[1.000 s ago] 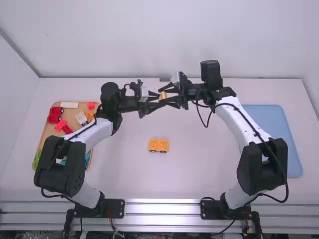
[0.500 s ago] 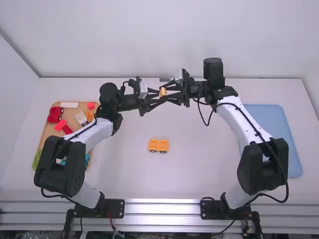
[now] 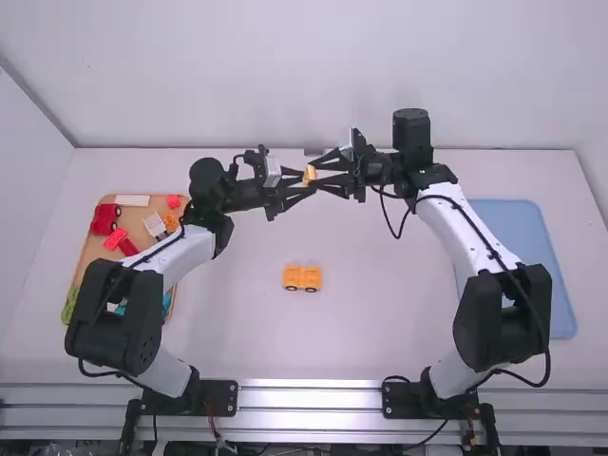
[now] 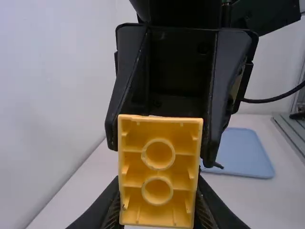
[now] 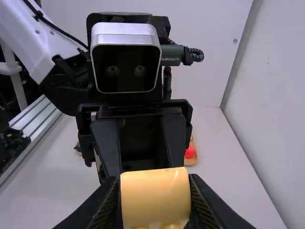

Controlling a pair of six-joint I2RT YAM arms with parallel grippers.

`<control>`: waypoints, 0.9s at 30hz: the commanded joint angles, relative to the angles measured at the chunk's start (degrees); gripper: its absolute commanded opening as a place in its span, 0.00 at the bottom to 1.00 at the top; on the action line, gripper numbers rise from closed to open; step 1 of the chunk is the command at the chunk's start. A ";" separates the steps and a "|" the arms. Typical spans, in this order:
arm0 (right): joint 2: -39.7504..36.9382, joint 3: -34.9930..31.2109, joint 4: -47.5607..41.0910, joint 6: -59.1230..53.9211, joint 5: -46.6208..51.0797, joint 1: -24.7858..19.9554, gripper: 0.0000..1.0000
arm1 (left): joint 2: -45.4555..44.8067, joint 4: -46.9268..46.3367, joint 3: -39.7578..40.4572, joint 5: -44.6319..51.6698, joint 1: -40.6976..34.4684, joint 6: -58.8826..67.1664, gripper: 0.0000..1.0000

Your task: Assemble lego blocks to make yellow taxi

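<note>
In the high view, the right gripper (image 3: 317, 175) has shifted slightly up the picture since a second ago, its wrist easing to the right, and the yellow Lego block (image 3: 310, 175) now sits at more of a slant. The left gripper (image 3: 303, 180) has barely moved.

This looks like a handover or a regrip in mid-air. Done well, one pair of fingers should hold firmly before the other loosens, then back straight out without twisting. The right gripper seems the better one to keep the block: its hollow underside faces away from that palm, so it could later be pressed down onto the yellow wheeled base (image 3: 302, 277). Pulling while both grip could skew it or make it slip.

The block is above the table (image 3: 380, 323), between the two grippers, which meet nearly head-on. Only the left appears to pinch it, one finger against either side; the right is still closing around it. Its open underside, with two round tubes, faces the left wrist camera.
</note>
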 commanded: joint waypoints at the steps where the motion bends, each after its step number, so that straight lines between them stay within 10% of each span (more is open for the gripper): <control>1: -0.98 1.49 -0.02 0.31 -1.40 0.31 0.31 | -0.11 0.39 0.26 -0.46 -0.22 -0.42 0.02; 6: -0.98 1.49 -0.02 0.35 -1.40 0.87 0.22 | -0.11 0.39 0.26 -0.46 -0.20 -0.42 0.13; 10: -0.98 1.49 0.46 0.35 -1.36 0.66 0.20 | -0.11 0.39 0.26 -0.46 0.09 -0.44 0.65; 11: -0.98 1.49 0.92 0.42 -0.96 0.70 0.17 | -0.11 0.24 0.26 -0.46 0.17 -0.44 0.99; 18: -2.14 1.49 3.67 17.35 27.41 0.11 0.14 | -0.11 -9.33 0.26 -5.31 1.53 -0.24 0.99; 27: -4.39 1.60 -26.25 24.94 69.79 7.78 0.11 | -0.11 -22.23 0.26 -17.27 5.73 6.12 0.99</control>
